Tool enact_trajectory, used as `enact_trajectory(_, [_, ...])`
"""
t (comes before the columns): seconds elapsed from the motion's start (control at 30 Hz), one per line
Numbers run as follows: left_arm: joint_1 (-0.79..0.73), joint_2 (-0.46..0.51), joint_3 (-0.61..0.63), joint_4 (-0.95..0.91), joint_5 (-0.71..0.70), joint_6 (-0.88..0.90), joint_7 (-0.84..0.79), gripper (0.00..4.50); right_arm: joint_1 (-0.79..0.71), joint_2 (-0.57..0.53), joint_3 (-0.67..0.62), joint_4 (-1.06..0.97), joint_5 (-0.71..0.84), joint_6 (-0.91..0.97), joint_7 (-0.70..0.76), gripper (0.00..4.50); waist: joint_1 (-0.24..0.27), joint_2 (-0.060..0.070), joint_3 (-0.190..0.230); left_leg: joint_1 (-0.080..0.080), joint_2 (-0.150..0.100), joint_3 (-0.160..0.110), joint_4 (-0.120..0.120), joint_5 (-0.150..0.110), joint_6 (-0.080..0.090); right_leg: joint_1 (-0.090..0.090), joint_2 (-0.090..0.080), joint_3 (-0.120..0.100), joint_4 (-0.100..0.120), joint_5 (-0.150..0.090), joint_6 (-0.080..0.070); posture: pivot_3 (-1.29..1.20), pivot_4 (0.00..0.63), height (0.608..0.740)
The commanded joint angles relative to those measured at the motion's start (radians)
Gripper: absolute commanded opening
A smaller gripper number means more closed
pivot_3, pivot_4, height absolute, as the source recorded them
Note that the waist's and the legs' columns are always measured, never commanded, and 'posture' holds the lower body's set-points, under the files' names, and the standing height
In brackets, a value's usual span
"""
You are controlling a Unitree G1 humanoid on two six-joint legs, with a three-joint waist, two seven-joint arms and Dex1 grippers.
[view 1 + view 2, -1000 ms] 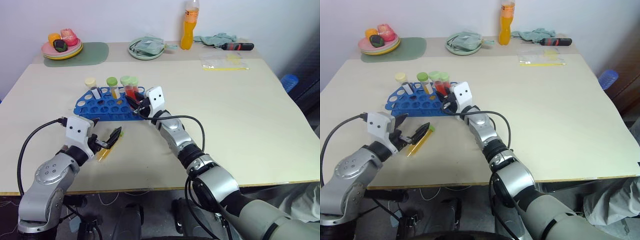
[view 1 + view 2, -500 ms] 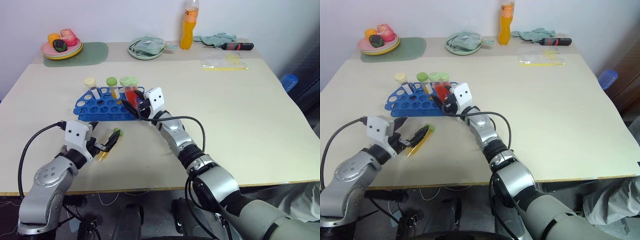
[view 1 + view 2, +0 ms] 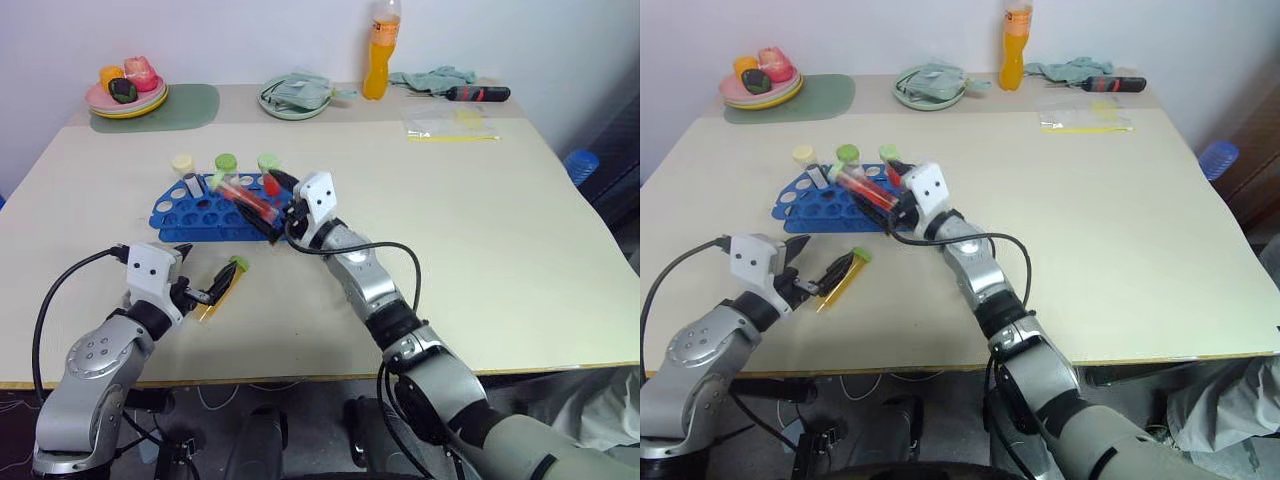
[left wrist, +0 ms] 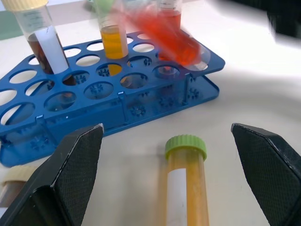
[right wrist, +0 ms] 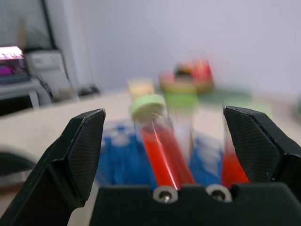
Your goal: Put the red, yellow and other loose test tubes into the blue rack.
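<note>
**Red tube tilted at the rack, yellow tube loose on the bench**

Nearest, the left gripper hovers low over the bench with its fingers spread wide; the yellow tube with its green cap lies flat on the bench between them, touched by neither finger in the left wrist view; a cream-capped tube with dark liquid lies at the edge of the left wrist view, just beside the left finger, in front of the rack.

Just beyond stands the blue rack; it holds a dark brown tube with a cream cap, a yellow-orange tube with a green cap and a red tube with a green cap, all upright in the back rows; most of the other holes are bare.

A second red tube leans steeply across the rack's right end, its green cap up and away from the right gripper, blurred; the right gripper's fingers are spread on either side of it; whether they touch it cannot be told.

Well beyond, along the far edge, a plate of coloured food items rests on a green mat; a plate with a cloth, an orange drink bottle, a crumpled cloth, a screwdriver and a clear bag lie to the right.
</note>
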Motion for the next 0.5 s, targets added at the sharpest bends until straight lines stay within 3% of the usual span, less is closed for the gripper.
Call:
enact_trajectory(0.03, [-0.009,0.010,0.010,-0.038,0.000,-0.001,0.004,4.50,-0.012,0.034,-0.015,-0.118,0.020,0.067,-0.010,4.45,-0.001,0.000,0.000,0.000,0.000,0.000,0.000,0.000,0.000,-0.001,0.000,0.000,0.000,0.000,0.000,0.00,0.150,0.740])
enact_trajectory(0.33, [-0.002,0.022,0.010,-0.008,0.034,-0.010,0.003,4.50,0.013,-0.001,0.036,-0.189,-0.053,0.099,-0.009,4.45,0.001,0.000,0.000,0.000,0.000,0.000,0.000,0.000,0.000,-0.001,0.000,0.000,0.001,0.000,-0.001,0.00,0.150,0.740])
enact_trajectory(0.5, [0.027,0.041,0.040,0.016,0.045,-0.035,-0.019,4.50,-0.032,-0.092,0.086,-0.290,-0.100,0.268,0.072,4.45,0.002,0.000,0.000,0.000,0.000,0.000,0.000,0.000,0.000,-0.001,0.000,0.000,0.001,0.000,-0.001,0.00,0.150,0.740])
